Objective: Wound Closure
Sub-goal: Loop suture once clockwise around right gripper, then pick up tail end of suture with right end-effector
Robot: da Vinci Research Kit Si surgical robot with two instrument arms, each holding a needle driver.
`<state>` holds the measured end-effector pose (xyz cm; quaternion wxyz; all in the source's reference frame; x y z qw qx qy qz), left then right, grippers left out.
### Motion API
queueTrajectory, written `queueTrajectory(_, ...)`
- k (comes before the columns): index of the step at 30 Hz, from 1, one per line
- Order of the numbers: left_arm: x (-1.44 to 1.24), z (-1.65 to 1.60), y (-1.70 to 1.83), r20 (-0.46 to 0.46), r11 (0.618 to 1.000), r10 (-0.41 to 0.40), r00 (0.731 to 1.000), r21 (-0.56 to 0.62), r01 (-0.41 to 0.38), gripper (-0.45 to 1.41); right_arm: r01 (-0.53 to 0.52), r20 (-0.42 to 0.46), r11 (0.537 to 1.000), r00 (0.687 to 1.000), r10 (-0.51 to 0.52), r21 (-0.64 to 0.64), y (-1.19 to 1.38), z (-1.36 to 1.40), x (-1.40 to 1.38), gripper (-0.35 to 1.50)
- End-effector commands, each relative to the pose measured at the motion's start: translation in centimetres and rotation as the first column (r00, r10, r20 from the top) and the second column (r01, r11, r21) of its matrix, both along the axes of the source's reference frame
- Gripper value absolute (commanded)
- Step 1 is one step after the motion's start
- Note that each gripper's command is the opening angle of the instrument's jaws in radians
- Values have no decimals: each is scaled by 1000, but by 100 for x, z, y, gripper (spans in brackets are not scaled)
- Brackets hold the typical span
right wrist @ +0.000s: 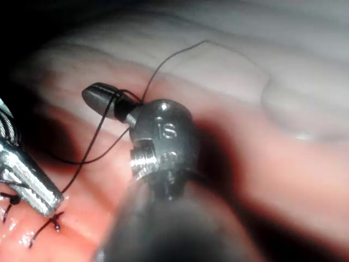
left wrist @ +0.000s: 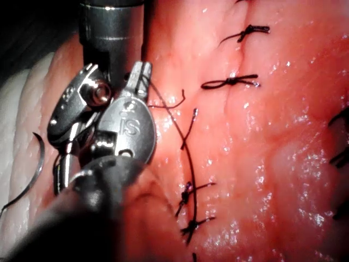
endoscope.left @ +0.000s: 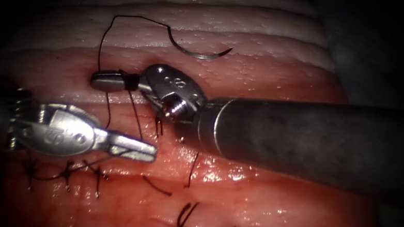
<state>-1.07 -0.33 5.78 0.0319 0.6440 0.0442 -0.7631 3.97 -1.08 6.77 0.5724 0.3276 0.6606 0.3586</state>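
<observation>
The needle (endoscope.left: 200, 52) is seen in the endoscope view lying free on the pale upper part of the tissue (endoscope.left: 261, 215), held by neither tool and not driven in. From its blunt end the thread (endoscope.left: 102, 48) is carried in an arc to the left and then down to the right end effector (endoscope.left: 107, 80), whose jaws are closed and have the thread wrapped around them near their base. The left end effector (endoscope.left: 137, 148) is seen below it with jaws closed; a strand appears to be gripped at its tip, though this cannot be told for certain.

In the right wrist view the wraps round the right end effector (right wrist: 103, 98) are shown more clearly, with one strand running off over the pale tissue and another curving down toward the left tool's tip (right wrist: 32, 188). In the left wrist view a row of finished stitches (left wrist: 234, 82) is shown along the cut, with the needle (left wrist: 32, 169) lying beyond both tools on the pale tissue.

The two tool tips are near each other but apart. Open tissue is left around the needle, well clear of both tools; the tissue's right edge is seen behind the right shaft. Cut ends of thread (endoscope.left: 192, 169) stand up near the stitches.
</observation>
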Motion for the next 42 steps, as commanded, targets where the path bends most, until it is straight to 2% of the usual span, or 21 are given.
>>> queueTrajectory(1,-5,9,1,2,1000,2,1000,-3,-2,-45,-2,-34,1000,999,2,8,3,0,5,-35)
queueTrajectory(6,-4,29,5,11,1000,2,1000,23,-3,-45,-32,-129,999,991,36,37,18,-19,-13,-35)
queueTrajectory(11,-5,44,11,19,999,-3,1000,47,2,-45,-37,-162,998,986,46,60,27,-37,-29,-35)
queueTrajectory(24,-19,78,35,34,996,-14,999,83,11,-45,39,-258,997,966,-22,63,24,-62,-74,-35)
queueTrajectory(30,-28,90,47,49,995,-19,999,96,14,-45,80,-271,996,959,-86,-32,19,-68,-96,-35)
queueTrajectory(36,-34,100,61,76,993,-16,997,119,7,-45,151,-250,981,952,-178,-121,15,-71,-106,-35)
queueTrajectory(40,-34,109,72,85,992,-13,996,126,3,-45,243,-202,948,937,-284,-205,12,-74,-106,-35)
queueTrajectory(42,-32,115,76,93,991,-8,996,132,-4,-45,313,-142,908,922,-361,-280,10,-76,-104,-35)
